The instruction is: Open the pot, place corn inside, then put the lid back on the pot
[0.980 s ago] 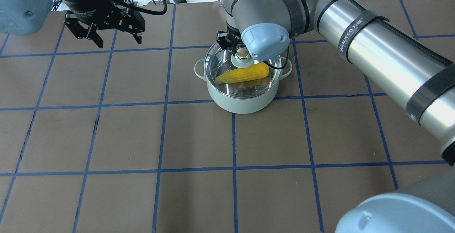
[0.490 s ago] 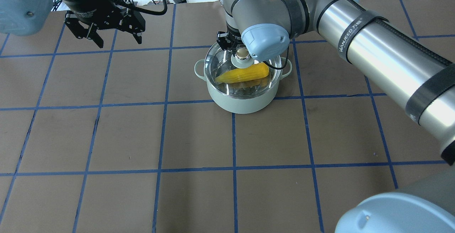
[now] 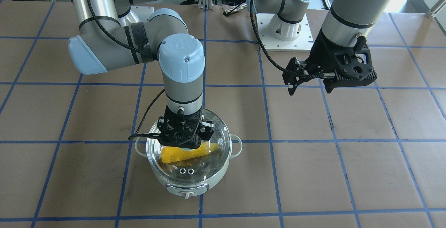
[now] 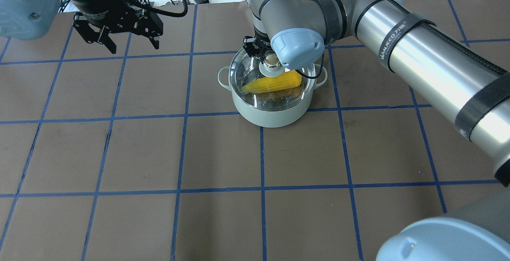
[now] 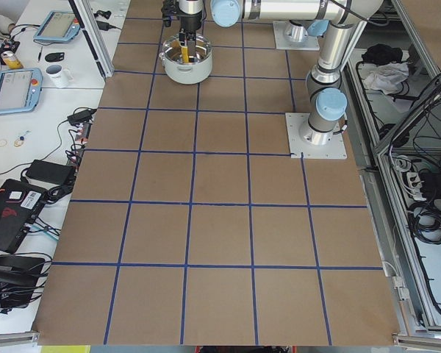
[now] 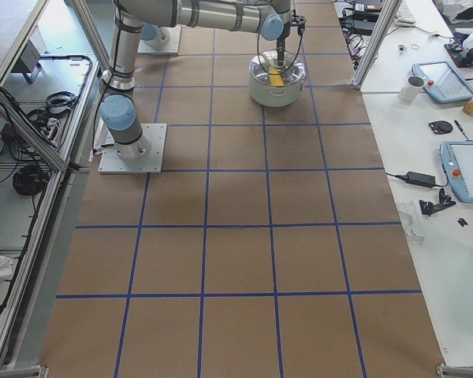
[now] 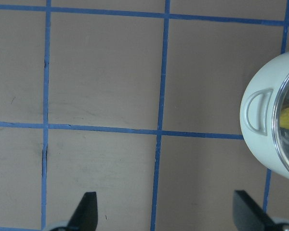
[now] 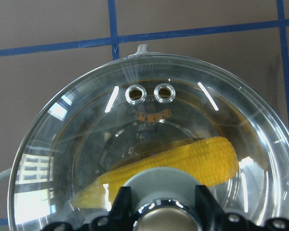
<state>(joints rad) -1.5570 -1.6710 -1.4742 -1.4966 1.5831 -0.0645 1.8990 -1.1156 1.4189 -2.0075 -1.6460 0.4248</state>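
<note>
Lid (image 8: 86,144) sits on the pot (image 4: 271,115) with the corn (image 8: 192,159) lying across the steel inside. The right gripper (image 8: 163,204) straddles the lid knob (image 4: 272,59), fingers pressed to its sides and apparently clamped. To finish well, check the glass rim sits level all round, then spread the fingers fully and lift straight up so a pad can't drag the knob and tip the lid. Left gripper (image 4: 131,42) hangs spread and empty, well apart from the pot, and needn't move.

Clear glass lid (image 8: 149,113) covers mint pot (image 4: 271,115); corn (image 8: 183,161) inside.
</note>
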